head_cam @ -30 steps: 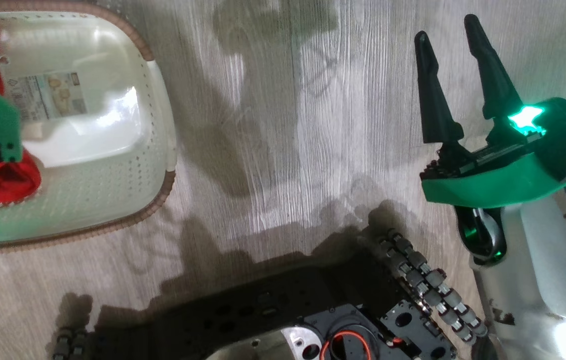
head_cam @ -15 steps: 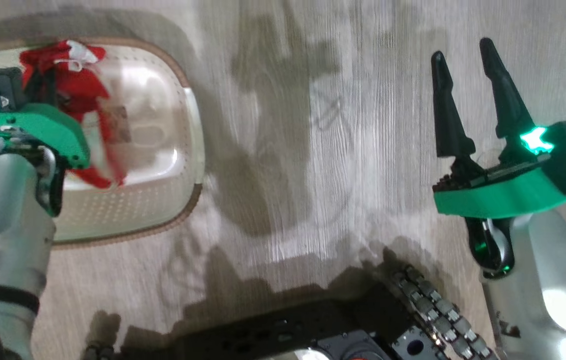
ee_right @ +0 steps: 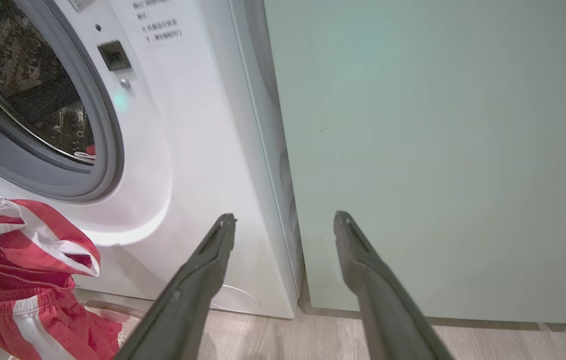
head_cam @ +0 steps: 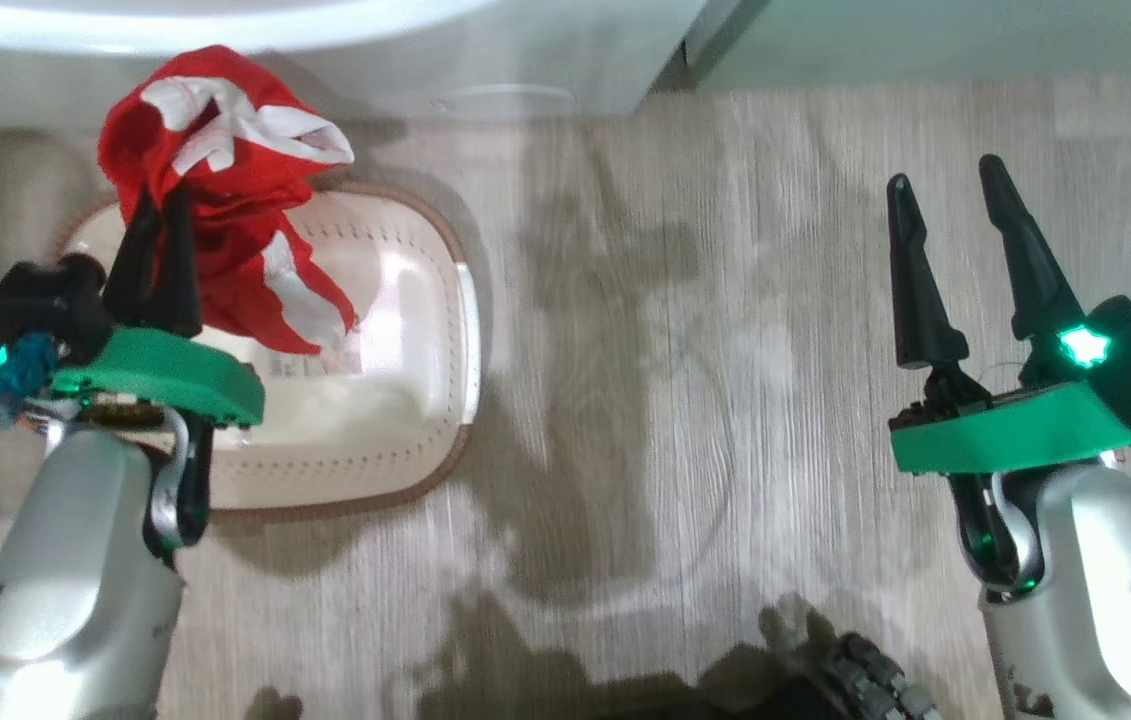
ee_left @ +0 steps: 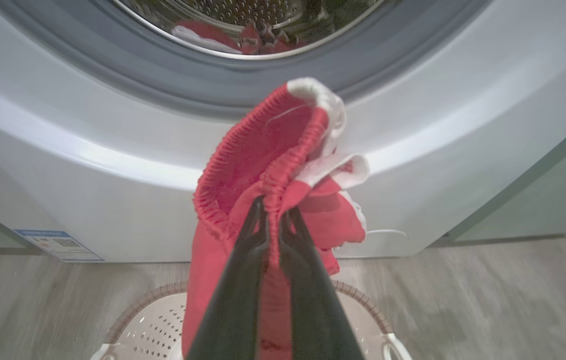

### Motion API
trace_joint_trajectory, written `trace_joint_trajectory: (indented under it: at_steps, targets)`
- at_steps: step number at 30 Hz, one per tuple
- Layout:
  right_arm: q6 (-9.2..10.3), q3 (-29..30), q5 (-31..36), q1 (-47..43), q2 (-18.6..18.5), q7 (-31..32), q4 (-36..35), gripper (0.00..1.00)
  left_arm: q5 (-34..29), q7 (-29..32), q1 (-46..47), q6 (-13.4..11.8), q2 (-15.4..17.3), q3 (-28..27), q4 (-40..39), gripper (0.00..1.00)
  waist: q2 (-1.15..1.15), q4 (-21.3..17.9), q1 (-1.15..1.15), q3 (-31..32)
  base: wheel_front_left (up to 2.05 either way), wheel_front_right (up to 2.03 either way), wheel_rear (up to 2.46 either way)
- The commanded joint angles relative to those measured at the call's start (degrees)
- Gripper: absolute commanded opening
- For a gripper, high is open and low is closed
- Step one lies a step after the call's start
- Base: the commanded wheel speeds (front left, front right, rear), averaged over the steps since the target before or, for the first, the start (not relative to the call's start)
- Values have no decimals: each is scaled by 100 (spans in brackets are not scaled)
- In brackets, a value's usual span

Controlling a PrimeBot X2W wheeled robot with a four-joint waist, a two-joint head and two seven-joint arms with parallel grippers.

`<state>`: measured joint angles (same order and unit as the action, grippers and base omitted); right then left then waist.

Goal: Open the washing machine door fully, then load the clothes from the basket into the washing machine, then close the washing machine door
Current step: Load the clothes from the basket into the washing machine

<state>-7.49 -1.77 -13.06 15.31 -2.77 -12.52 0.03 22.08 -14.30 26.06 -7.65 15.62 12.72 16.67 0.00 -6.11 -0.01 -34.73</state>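
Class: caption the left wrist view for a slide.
Left gripper holds red shorts above basket, facing the washing machine.

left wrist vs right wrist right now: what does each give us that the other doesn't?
Left wrist: left gripper shut on the clothes at the elastic waistband; blue label sticker. Right wrist: right gripper open, holding nothing; latch slot beside the opening. Both: washing machine, grey gasket, more red fabric inside the drum.
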Motion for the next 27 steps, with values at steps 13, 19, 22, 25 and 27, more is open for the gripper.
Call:
trace_joint_trajectory:
  at_steps: [13, 19, 22, 25, 27]
  targets:
    - [0, 57, 118, -477, -10, 349, -217, 100, 117, -67, -759, -358, 15, -437, -1671, 0, 0, 361, 1, 1508, 0, 0, 0]
    - [0, 96, 155, -704, -10, 480, -238, 100, 17, -24, -1163, -485, 103, -433, -2024, 0, 0, 391, 1, 2001, 0, 0, 0]
    - [0, 111, 169, -849, -10, 538, -237, 100, -42, 47, -1434, -571, 161, -420, -2148, 0, 0, 392, 1, 2230, 0, 0, 0]
    - [0, 129, 175, -1008, -10, 586, -258, 100, -51, 98, -1701, -617, 187, -395, -2276, 0, 0, 389, 1, 2427, 0, 0, 0]
    - [0, 143, 172, -1065, -10, 600, -267, 100, -49, 111, -1781, -624, 196, -386, -2300, 0, 0, 392, 1, 2488, 0, 0, 0]
